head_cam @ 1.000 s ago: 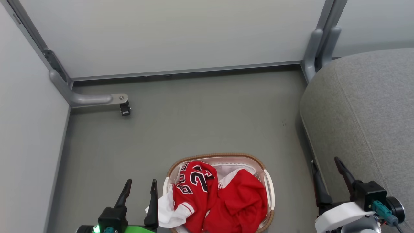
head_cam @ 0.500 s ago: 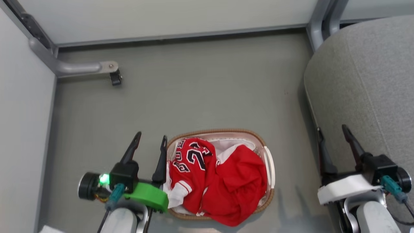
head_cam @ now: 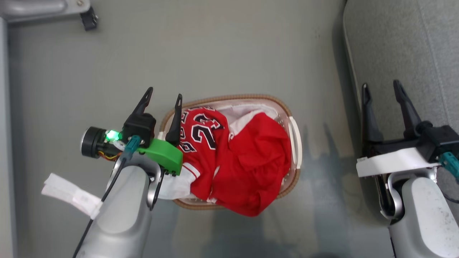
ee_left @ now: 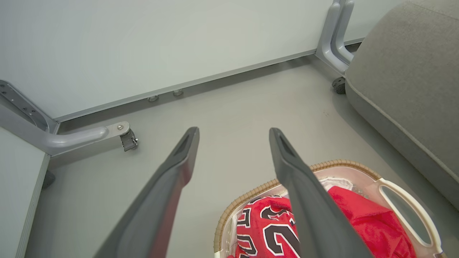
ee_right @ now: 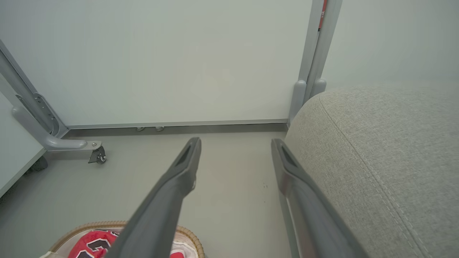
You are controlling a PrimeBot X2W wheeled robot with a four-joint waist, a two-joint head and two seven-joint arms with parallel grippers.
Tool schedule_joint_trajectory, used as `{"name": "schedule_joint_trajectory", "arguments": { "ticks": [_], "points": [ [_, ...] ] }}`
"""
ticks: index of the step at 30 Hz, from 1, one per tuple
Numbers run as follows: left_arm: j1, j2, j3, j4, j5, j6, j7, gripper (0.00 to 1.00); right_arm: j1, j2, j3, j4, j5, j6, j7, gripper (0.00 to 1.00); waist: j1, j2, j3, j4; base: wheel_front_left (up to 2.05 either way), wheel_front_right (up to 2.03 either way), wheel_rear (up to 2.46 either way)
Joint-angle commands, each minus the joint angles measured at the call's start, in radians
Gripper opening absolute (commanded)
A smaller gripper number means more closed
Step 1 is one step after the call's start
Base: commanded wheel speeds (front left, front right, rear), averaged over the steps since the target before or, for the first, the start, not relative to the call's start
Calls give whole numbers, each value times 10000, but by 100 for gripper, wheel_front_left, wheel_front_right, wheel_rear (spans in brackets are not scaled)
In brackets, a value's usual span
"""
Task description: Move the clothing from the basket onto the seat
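The basket (head_cam: 295,136) stands on the grey floor, cream plastic with a brown woven rim (ee_left: 251,190). It is heaped with the clothing: a red numbered jersey (head_cam: 200,139) on its left and a plain red garment (head_cam: 254,157) spilling over the near rim. My left gripper (head_cam: 163,95) hovers open over the basket's left edge, nothing between its fingers (ee_left: 172,186). Open too, my right gripper (head_cam: 382,87) stands above the left edge of the seat (head_cam: 405,43), apart from the basket. The right wrist view shows the seat (ee_right: 387,154) and a bit of the jersey (ee_right: 89,245).
White partition panels on grey metal legs close off the far side. One leg's castor (head_cam: 88,19) stands on the floor at the far left. A white cloth (head_cam: 175,184) hangs over the basket's near left rim. A white tag (head_cam: 71,195) dangles from my left forearm.
The head camera has tilted down, so the whole scene has slid up the picture. Both arms now reach further into view. Both grippers stay open.
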Motion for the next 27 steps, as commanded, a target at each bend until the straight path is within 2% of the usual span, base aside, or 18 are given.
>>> {"name": "schedule_joint_trajectory", "arguments": {
  "ticks": [1,6,15,21,27],
  "points": [
    [-408,63,-109,295,18,47,-10,100,-253,-41,22,-61,79,-6,-21,100,-2,-1,1485,-524,0,0,0],
    [-1212,64,-814,1649,155,47,-10,100,-713,-38,118,-114,308,-6,-21,100,-2,-1,2259,-777,0,0,0],
    [-2220,68,-1680,3591,417,143,-9,100,-1114,-38,381,-155,609,-6,-21,100,-2,-1,2947,-1137,0,0,0],
    [-3070,68,-2080,4684,512,322,51,100,-1307,-38,624,-122,822,-6,-21,100,-2,-1,3233,-1392,0,0,0],
    [-3707,68,-2329,5633,590,715,364,100,-1315,-38,759,-100,1020,-7,-21,100,-2,-1,3392,-1600,0,0,0]
  ]
}}
